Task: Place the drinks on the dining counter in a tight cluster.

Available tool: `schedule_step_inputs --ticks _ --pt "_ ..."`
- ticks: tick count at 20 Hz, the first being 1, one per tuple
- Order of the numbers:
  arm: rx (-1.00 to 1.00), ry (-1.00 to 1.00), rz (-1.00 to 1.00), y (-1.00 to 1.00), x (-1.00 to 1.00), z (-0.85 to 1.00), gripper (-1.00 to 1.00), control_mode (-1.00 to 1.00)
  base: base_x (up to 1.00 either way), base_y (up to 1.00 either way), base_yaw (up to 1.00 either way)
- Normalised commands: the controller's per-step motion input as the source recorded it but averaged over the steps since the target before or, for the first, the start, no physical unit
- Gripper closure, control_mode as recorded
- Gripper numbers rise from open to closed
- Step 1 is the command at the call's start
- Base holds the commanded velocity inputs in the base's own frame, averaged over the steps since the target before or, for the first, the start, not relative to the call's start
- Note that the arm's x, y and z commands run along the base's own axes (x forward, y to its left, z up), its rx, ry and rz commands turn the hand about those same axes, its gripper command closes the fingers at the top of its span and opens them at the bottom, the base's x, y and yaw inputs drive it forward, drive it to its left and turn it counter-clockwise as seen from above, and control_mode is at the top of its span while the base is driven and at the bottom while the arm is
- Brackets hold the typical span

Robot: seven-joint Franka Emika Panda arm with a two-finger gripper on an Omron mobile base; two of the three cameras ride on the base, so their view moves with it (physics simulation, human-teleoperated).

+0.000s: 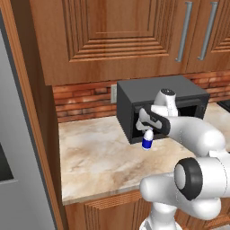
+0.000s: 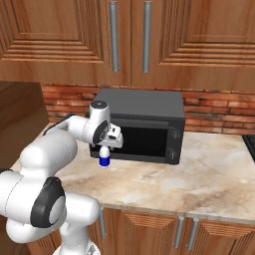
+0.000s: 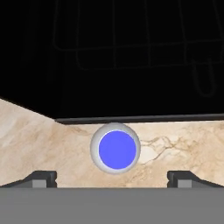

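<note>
White-and-blue bottle [image 1: 147, 142], black microwave [image 2: 144, 119], beige marble-veined counter [image 1: 96, 155], red brick wall [image 1: 81, 103].

I can read no text, label, brand, number or sign anywhere. The small white-and-blue bottle [image 1: 147, 142] standing just in front of the microwave [image 2: 149, 124] carries only a plain blue band and a plain blue cap, with no lettering I can make out. The microwave's front and the cabinet doors [image 2: 74, 35] above the microwave are unmarked too.
</note>
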Motion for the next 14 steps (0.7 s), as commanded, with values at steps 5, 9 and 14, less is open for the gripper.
schedule_step_inputs --ticks 5,9,14 --pt "0.0 0.0 0.0 0.0 0.13 -0.01 -1.0 -1.0 0.0 0.0 0.0" --pt "0.0 0.0 0.0 0.0 0.13 0.0 -1.0 -1.0 0.0 0.0 0.0" --pt "0.0 0.0 0.0 0.0 0.04 0.0 -1.0 -1.0 0.0 0.0 0.0"
